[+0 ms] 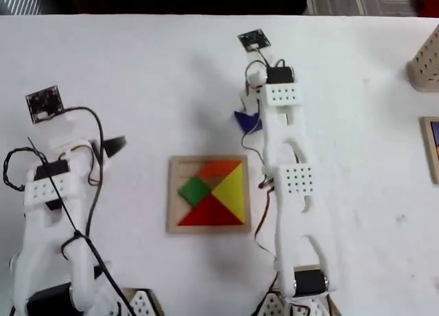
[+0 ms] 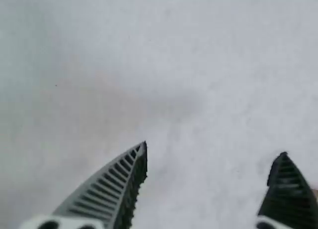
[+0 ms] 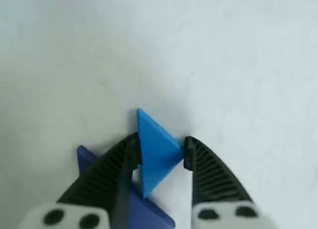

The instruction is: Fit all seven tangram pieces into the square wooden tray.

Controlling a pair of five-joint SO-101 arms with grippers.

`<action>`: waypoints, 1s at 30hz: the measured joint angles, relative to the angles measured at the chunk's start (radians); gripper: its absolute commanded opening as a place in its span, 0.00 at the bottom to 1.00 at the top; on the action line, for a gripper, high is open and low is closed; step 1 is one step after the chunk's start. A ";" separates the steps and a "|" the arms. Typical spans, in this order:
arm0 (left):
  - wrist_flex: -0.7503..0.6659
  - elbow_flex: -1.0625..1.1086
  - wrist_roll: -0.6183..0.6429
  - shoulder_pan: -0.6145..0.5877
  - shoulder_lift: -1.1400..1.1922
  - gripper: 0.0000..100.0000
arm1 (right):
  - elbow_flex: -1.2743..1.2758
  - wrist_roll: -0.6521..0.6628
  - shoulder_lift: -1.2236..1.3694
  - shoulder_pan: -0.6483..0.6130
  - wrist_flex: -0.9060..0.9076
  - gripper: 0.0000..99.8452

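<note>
Right gripper clamps the light blue triangle just beyond the far right corner of the wooden tray, left gripper gapes; I fear the triangle pivoting loose or dragging the dark blue piece beside it.

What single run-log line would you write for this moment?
right tool: shut on light blue triangle | left tool: open over table | tray: partly filled | dark blue piece: outside tray

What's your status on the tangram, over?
Left gripper open over bare table. Right gripper shut on light blue triangle. Wooden tray part filled. Dark blue piece close beside.
</note>
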 measured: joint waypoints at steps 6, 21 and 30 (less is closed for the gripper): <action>0.000 0.000 0.000 0.000 0.000 0.38 | 0.006 -0.002 -0.057 -0.003 0.100 0.02; 0.000 0.000 0.000 0.000 0.000 0.38 | 0.230 -0.061 -0.358 -0.074 0.233 0.02; 0.000 0.000 0.000 0.009 0.000 0.38 | 0.736 -0.061 -0.721 -0.189 0.221 0.02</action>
